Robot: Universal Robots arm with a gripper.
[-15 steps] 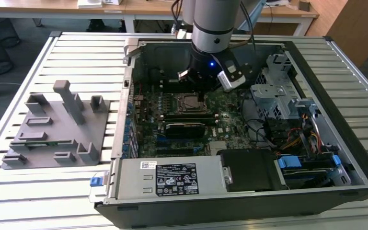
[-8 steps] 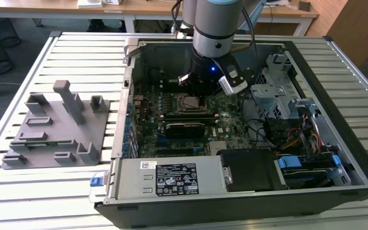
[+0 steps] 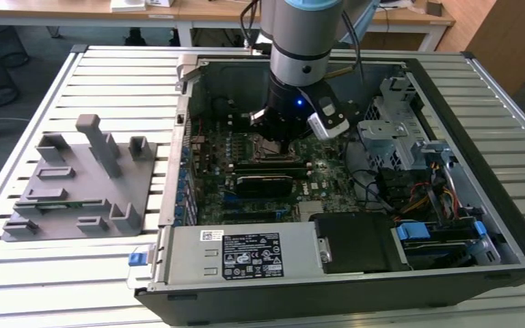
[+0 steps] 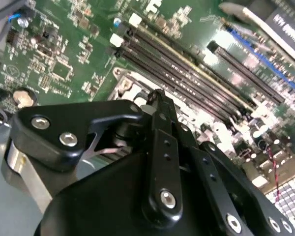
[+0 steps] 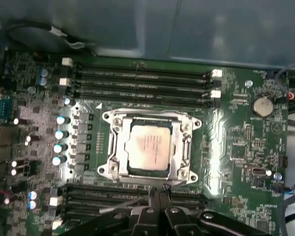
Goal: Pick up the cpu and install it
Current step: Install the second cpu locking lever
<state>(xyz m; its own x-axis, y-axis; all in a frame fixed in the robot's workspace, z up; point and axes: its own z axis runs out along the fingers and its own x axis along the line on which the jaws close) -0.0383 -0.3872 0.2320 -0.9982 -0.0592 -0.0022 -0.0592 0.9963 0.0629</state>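
**CPU seated in the socket, arm low over the board**

The cpu lies flat inside the socket frame on the motherboard, its pale metal top showing square within the silver rim in the first wrist view. Nothing is touching it there; the black linkage of the end effector sits just beside the socket's near edge, over the memory slots that flank the socket on both sides.

In the exterior view the arm reaches straight down into the open computer case, which lies on the slatted bench toward its right-hand side in that view. The grey plastic fixture stands on the bench's other side, close beside the case.

The second wrist view shows the end effector's dark links close above the green board. Its fingers are pressed together, and no chip is seen between them.

Judged from this, the placing step looks done: the chip rests in its seat, seemingly aligned with the frame. What remains of installing appears to be securing it, which would call for a careful, level approach so that the chip is not nudged out of its seat and the slots nearby are not struck.
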